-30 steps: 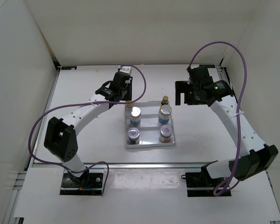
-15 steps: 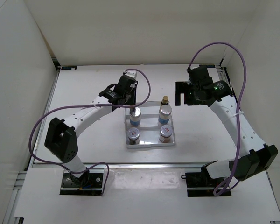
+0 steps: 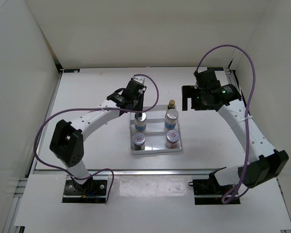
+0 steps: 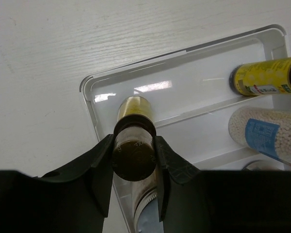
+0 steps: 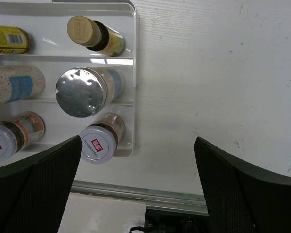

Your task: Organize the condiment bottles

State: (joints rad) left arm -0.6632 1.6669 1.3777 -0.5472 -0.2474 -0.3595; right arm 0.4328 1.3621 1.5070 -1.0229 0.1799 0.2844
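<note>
Shifted rightward over tray (image 4: pixel 194 82), left gripper (image 4: pixel 134 162) is clamped on last yellow bottle (image 4: pixel 135 114); five other bottles (image 3: pixel 171 117) are seated; right gripper (image 5: pixel 138 170) is spread, empty.

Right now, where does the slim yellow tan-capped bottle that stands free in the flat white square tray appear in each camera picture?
Top external: the yellow bottle sits mid-picture, in the far right corner of the white tray.
Left wrist: the bottle shows at the right edge, upper half.
Right wrist: the bottle is near the top, left of middle, cap toward the camera.
Shared landmark: the tray.
</note>
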